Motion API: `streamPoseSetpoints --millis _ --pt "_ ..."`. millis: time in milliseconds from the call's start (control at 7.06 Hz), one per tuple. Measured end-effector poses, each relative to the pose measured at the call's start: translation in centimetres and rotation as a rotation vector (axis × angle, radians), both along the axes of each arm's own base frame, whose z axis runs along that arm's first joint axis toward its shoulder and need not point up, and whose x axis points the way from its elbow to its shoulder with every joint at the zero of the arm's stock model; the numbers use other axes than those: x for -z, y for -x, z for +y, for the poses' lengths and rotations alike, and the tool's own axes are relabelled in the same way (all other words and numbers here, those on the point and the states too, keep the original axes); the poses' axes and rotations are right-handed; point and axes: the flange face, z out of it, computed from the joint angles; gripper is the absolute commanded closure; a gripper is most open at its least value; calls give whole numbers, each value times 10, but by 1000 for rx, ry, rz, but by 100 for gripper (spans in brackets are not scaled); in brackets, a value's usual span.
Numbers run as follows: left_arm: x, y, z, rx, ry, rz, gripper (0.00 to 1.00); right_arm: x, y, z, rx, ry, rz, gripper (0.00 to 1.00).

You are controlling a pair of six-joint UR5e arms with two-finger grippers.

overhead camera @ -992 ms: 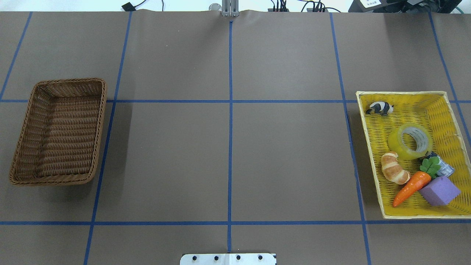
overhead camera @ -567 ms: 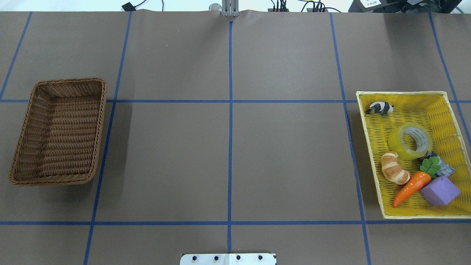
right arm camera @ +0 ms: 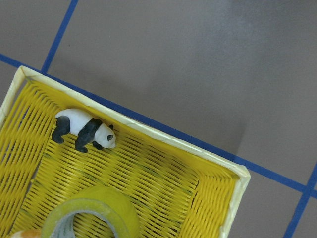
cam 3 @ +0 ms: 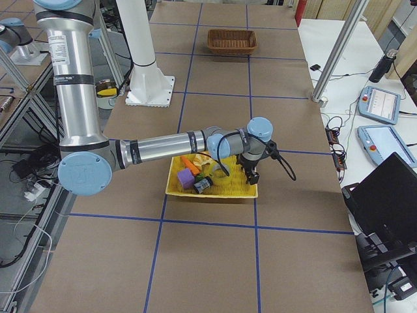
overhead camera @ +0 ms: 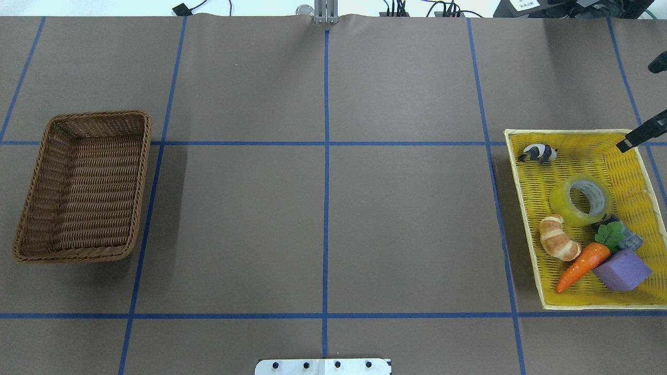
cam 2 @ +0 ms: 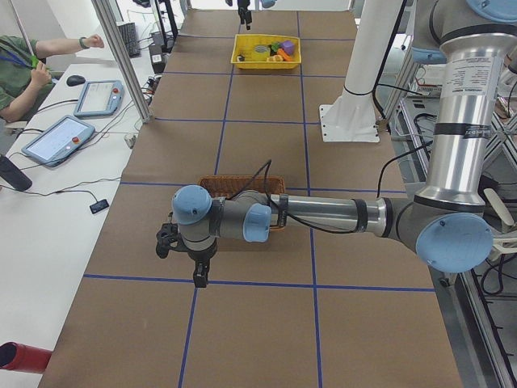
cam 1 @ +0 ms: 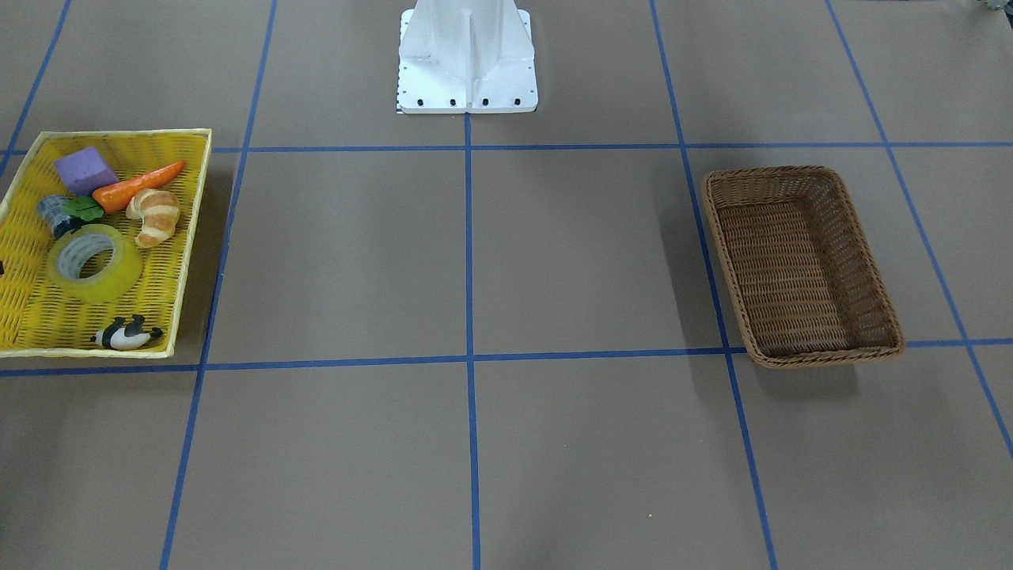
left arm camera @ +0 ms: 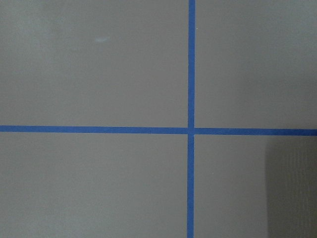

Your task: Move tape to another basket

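Tape (overhead camera: 561, 202) lies flat, hole up, in the middle of the yellow tray (overhead camera: 573, 134), and no gripper is touching it yet. What's new is my right gripper (overhead camera: 635, 108): a second ago the overhead view had no arm in it, and now two dark fingertips poke in at the right edge, above the tray's far right corner. They stand well apart, so I read the fingers as spread wide with nothing between them.

From those fingers the roll sits inward and back toward the robot. The toy panda (overhead camera: 539, 153) is across the far end of the tray from them. The croissant (overhead camera: 558, 238), carrot (overhead camera: 581, 265), purple block (overhead camera: 622, 270) and small silver cylinder (overhead camera: 628, 237) crowd the roll's robot side, and the cylinder looks to be touching it. My right wrist camera shows the panda, the tray corner and only the top arc of the roll.

So I take the approach as begun but the grasp as not yet lined up. The wicker basket (overhead camera: 139, 182) waits at the opposite end of the table, well away from these fingers. My left gripper (cam 2: 182, 260) hangs near that basket, and its fingers are wide open.
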Motion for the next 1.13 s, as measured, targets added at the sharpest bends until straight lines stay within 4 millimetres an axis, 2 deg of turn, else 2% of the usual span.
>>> streamPoseSetpoints --millis 142,708,850,992,1133 --pt "0 0 0 2 -5 0 0 -9 18 3 32 15 8 0" --pt "1 0 0 3 -9 0 0 -32 66 14 121 56 25 1" --pt "2 0 0 3 -10 1 0 -37 72 17 134 63 32 21" --pt "3 0 0 3 -12 1 0 -42 77 17 142 70 40 34" --pt "7 0 0 4 -19 1 0 -47 82 17 150 78 48 56"
